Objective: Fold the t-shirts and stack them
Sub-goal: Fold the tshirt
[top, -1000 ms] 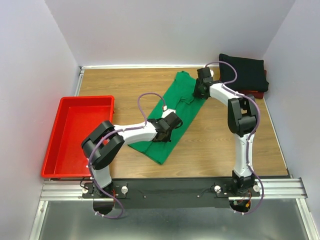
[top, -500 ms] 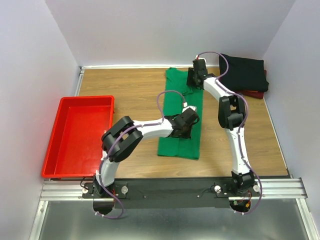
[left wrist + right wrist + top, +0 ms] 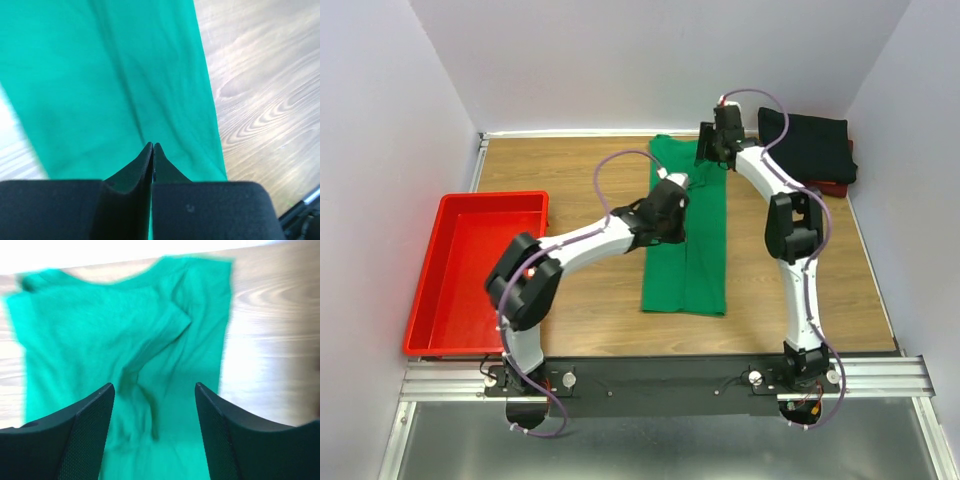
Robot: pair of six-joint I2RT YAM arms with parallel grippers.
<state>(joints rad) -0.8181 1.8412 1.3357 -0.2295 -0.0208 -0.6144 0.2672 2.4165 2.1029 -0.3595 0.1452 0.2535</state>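
Green t-shirt (image 3: 705,260) lies as a long strip on the table (image 3: 570,170), collar far; soft, light, floppy cloth, probably best pinched at hem corners; left jaws pressed together holding nothing, right jaws spread wide above the collar.

Overhead view from behind, looking down; wrist views close over shared green t-shirt (image 3: 705,260)

Green t-shirt (image 3: 125,335) blurred in the right wrist view, its lower part cut off there behind the right gripper (image 3: 154,390), its middle covered by the left arm (image 3: 600,235) in the top view, dark red t-shirt (image 3: 830,186) almost all hidden under the black t-shirt (image 3: 810,145)
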